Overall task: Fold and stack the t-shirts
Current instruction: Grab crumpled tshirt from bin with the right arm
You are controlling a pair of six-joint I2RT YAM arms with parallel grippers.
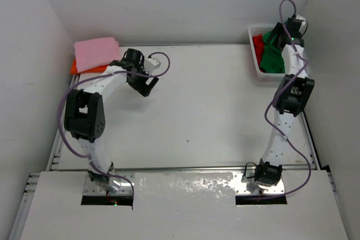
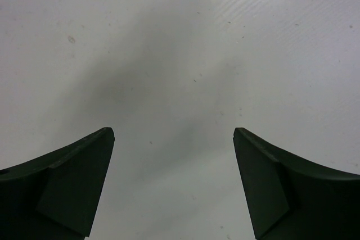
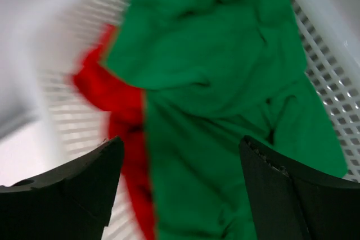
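Pink shirt (image 1: pixel 97 53) lies folded on top of the orange shirt (image 1: pixel 75 67) at the far left corner of the bench (image 1: pixel 214 111); only an edge of the orange shows. The green shirt (image 3: pixel 225 82) lies crumpled in the white mesh basket (image 3: pixel 332 66) at the far right. It covers most of the red shirt (image 3: pixel 121 116). The right gripper (image 3: pixel 180 150) hovers over the green shirt, jaws wide apart and holding nothing. The left gripper (image 2: pixel 174 139) hangs over bare bench near the pink pile, jaws also apart and holding nothing.
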